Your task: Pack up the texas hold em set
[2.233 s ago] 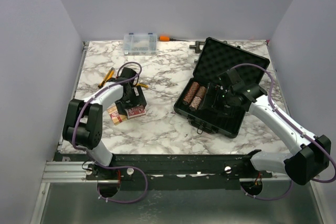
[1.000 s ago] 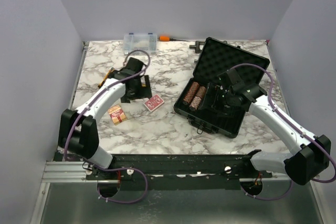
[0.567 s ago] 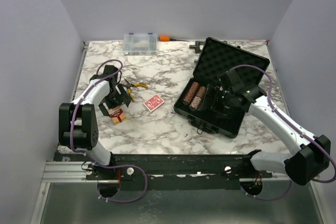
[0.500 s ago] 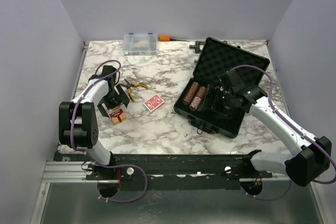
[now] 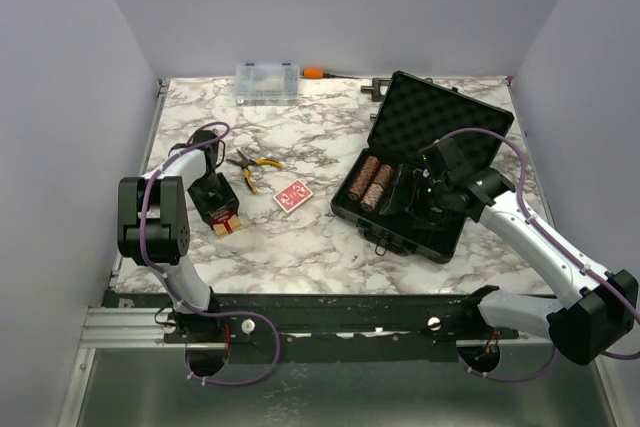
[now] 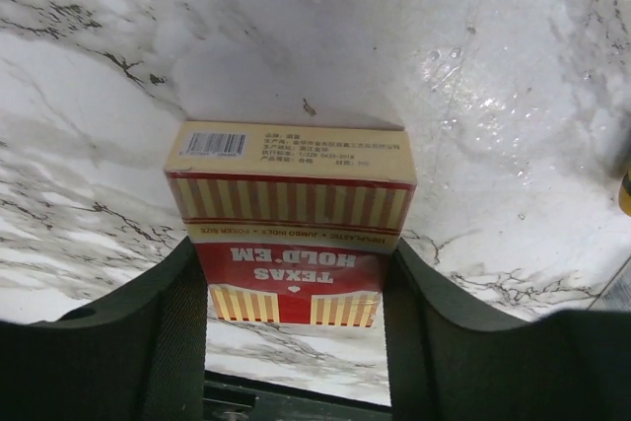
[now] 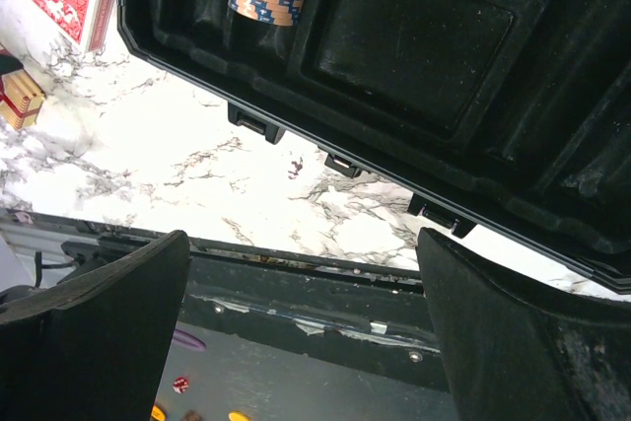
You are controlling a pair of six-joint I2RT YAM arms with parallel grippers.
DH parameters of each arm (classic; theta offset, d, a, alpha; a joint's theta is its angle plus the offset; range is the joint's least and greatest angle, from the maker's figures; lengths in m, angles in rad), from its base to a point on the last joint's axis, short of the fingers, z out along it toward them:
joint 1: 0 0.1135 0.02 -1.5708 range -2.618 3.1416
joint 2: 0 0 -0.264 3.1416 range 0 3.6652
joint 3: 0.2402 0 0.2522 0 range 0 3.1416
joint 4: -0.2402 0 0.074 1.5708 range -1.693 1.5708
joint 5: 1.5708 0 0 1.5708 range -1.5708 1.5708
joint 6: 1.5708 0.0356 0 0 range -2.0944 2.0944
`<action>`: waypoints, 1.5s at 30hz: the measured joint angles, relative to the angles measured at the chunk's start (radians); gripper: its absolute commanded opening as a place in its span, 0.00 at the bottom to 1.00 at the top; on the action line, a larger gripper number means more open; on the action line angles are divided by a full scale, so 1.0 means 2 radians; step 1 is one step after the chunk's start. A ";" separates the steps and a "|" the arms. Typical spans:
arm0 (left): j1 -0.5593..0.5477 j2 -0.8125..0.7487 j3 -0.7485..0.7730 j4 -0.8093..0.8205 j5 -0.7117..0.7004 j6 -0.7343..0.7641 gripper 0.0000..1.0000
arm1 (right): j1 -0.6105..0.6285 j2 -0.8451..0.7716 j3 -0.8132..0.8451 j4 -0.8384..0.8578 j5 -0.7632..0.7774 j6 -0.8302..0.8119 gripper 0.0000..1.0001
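- I am holding my left fingers [image 6: 168,342] against both sides of the card box [image 6: 291,214], which is lying flat on the table [image 5: 310,247], well to the left of the case [image 5: 440,117].
- The box is striped red and cream, and its printed "TEXAS HOLD'EM" is reading upside down to my wrist camera.
- I am keeping my right fingers [image 7: 89,313] spread wide with nothing between them, hanging over the front edge of the open case.
- The case is lying open, its foam-lined lid standing up at the back.
- Two chip rolls [image 5: 370,182] are sitting side by side in the case's left-end compartment.
- A red-backed deck [image 5: 292,196] is lying on the table just left of the case, between it and the card box.
- Pliers [image 5: 250,162] are lying left of the case, farther back than that deck.
- A clear box [image 5: 267,80] is sitting at the table's back edge, left of the case's lid.
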 measured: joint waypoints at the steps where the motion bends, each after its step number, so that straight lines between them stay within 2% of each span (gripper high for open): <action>1: 0.000 0.000 0.001 0.000 0.004 0.004 0.28 | 0.000 0.000 0.000 0.000 0.000 0.000 1.00; 5: -0.001 0.000 0.002 -0.002 0.007 0.012 0.24 | 0.000 0.000 0.000 0.000 0.000 0.000 1.00; 7: -0.002 0.000 0.002 -0.002 0.007 0.016 0.19 | 0.000 0.000 0.000 0.000 0.000 0.000 1.00; 9: -0.004 -0.001 0.002 -0.002 0.007 0.020 0.11 | 0.000 0.000 0.000 0.000 0.000 0.000 1.00; 15: -0.010 -0.014 0.001 0.010 0.011 0.032 0.00 | 0.000 0.000 0.000 0.000 0.000 0.001 1.00; 24: -0.030 -0.082 -0.016 0.020 0.015 0.054 0.00 | 0.000 0.003 0.000 0.000 0.000 0.001 1.00; 45: -0.093 -0.193 -0.025 0.036 0.074 0.109 0.00 | 0.000 0.018 0.024 -0.002 0.004 0.000 1.00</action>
